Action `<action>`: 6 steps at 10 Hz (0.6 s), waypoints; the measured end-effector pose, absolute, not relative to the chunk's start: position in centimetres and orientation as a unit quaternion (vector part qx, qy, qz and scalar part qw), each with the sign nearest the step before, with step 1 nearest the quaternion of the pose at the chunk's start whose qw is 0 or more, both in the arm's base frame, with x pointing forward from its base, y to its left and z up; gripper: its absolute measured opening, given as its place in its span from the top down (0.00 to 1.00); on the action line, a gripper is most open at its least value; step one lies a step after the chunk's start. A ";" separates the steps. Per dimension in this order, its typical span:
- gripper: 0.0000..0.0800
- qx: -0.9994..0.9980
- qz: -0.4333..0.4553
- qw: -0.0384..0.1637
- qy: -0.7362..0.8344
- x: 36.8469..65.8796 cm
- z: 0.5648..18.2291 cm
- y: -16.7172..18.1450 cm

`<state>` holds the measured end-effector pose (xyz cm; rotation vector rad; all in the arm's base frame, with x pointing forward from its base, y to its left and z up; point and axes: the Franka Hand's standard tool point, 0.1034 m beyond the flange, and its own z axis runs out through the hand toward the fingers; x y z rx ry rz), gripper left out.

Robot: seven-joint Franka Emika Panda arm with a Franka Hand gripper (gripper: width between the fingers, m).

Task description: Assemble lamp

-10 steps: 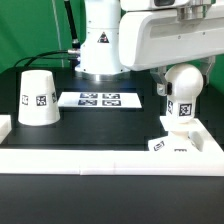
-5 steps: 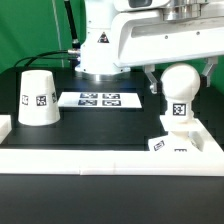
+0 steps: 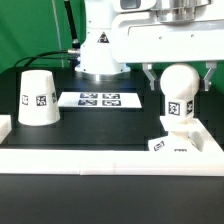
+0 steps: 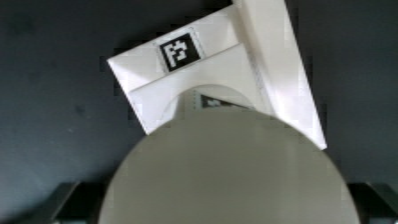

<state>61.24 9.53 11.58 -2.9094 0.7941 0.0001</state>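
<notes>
At the near edge of the desk (image 3: 100, 128), the square base (image 3: 178, 147) is being left with the bulb (image 3: 178, 100) standing upright on it. The jaws are being turned, spread open and gripping nothing, so the bulb is being judged seated; its dome is being flanked, apparently untouched. Farther back, the shade (image 3: 38, 98) is waiting.
</notes>
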 end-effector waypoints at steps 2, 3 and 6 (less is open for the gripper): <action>0.28 -0.938 0.010 0.061 0.340 61.0 11.4 9.8; 0.28 -0.917 0.015 0.059 0.395 60.9 11.4 10.0; 0.28 -0.870 0.027 0.063 0.488 60.8 11.4 10.2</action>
